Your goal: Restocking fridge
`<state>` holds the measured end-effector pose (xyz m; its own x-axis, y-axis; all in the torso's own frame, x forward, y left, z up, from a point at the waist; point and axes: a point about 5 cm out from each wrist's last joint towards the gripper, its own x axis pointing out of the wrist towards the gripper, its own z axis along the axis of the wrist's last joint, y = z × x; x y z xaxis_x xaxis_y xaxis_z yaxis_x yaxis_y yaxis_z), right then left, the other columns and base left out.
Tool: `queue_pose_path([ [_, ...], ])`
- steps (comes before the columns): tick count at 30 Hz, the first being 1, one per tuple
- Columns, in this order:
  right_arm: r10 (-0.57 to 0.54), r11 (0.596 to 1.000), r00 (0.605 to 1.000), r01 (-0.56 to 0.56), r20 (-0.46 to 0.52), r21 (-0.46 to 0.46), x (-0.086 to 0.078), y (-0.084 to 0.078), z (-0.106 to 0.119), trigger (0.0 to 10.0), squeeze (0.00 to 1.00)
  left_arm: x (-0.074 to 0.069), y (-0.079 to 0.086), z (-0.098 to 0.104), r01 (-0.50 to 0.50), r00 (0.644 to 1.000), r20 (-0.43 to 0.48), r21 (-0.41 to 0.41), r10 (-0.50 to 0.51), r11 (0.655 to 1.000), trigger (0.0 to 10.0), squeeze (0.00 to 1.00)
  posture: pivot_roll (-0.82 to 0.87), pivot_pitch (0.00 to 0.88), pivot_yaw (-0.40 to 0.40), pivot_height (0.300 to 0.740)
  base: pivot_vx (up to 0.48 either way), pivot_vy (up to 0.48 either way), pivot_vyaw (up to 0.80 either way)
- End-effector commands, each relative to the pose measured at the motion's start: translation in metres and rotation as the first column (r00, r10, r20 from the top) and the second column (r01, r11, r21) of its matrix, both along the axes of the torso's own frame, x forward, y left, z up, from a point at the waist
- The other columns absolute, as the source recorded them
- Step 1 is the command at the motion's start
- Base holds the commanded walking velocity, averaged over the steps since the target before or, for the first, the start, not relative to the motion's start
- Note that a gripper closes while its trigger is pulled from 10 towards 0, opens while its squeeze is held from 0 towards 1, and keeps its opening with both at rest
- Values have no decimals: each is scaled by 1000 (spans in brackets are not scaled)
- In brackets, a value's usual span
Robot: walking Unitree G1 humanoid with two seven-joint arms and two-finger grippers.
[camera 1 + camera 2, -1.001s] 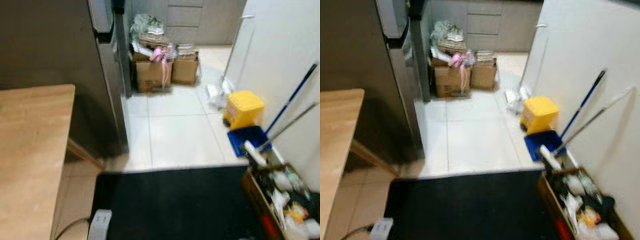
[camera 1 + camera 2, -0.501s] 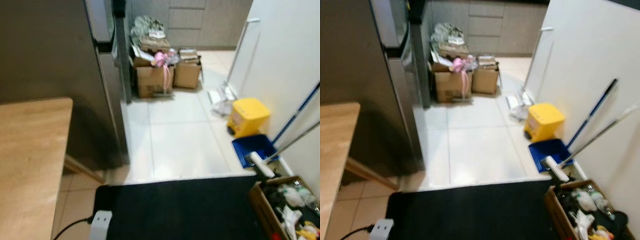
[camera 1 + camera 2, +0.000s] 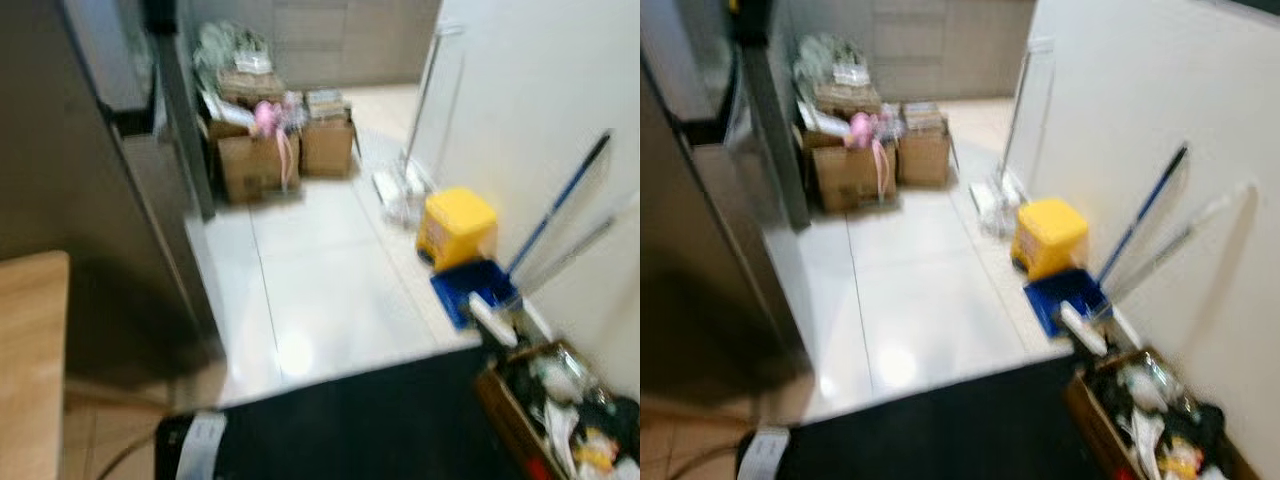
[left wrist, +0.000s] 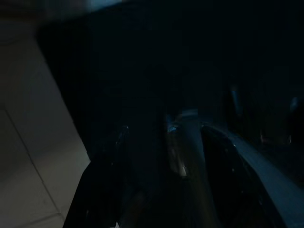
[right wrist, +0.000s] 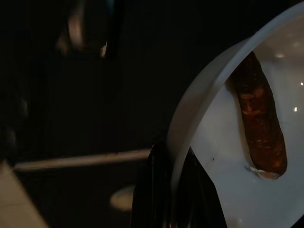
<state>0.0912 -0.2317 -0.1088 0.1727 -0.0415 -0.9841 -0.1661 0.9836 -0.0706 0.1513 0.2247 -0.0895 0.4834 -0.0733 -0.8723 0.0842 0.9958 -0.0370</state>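
A white plate (image 5: 228, 156) — rim between black fingers (image 5: 156, 190) — carries 1 reddish-brown sausage (image 5: 259, 128).

yellow bucket (image 3: 457, 227) 3 o'clock | cardboard boxes (image 3: 275, 150) 12 | black mat (image 3: 350, 425) 6 | wooden table (image 3: 30, 370) 8

bucket (image 3: 455, 226): yellow | dustpan (image 3: 470, 290): blue | mat (image 3: 360, 425): black | plate (image 5: 228, 142): white | sausage (image 5: 259, 118): reddish-brown
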Motion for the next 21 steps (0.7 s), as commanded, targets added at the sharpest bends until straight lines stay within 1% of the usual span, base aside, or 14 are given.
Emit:
queue_pose_path([
  [1, -7, 1000, 1000, 7, 8, 9, -1, 4, -1, 10000, 0, -10, 1, -4, -8, 999, -39, -1, 8, 1000, 10000, 0, 0, 27, -58, 740, 270, 0, 0],
  [12, -11, 1000, 1000, 11, 12, 15, -1, 5, -1, 10000, 0, -11, 1, -4, -12, 999, -40, -3, 11, 1000, 10000, 0, 1, 29, -57, 740, 264, 0, 0],
  [19, -14, 1000, 1000, 13, 13, 18, -1, 5, -1, 10000, 0, -11, 1, -4, -16, 999, -41, -4, 16, 1000, 10000, 0, 1, 29, -57, 740, 0, 0, 0],
  [21, -14, 1000, 1000, 13, 13, 17, 0, 5, -1, 10000, 0, -10, 1, -4, -34, 999, -35, -10, 34, 999, 10000, 0, 1, 27, -57, 740, 0, 0, 0],
])
